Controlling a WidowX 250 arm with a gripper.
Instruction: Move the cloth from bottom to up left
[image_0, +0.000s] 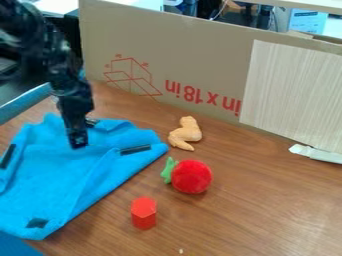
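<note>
The brown counter (260, 210) takes up most of the frame. Along its far side stands a big cardboard sheet (180, 55), upright, with red print and a line drawing of a box.

Then there's the cloth (60, 175), bright blue, spread with loose folds over the left side of the frame, its bottom end down at the lower left. Its long axis looks to run on a slant, from lower left up toward the upper right. One corner points right, toward the middle of the frame; another points down. Dark patches sit near its edges.

A pale striped panel (294, 95) is against the cardboard at the right. The black arm (57, 65) comes in from the upper left, and its gripper (77, 139) hangs down over the upper part of the cloth. Whether it's parted or closed up, I can't tell from here.

Near the cloth's right corner lies a red fruit (192, 177), its green leaf to the left. The tan wing (186, 133) is just beside that corner, above the fruit. A red block (143, 213) stands upright below them.
</note>
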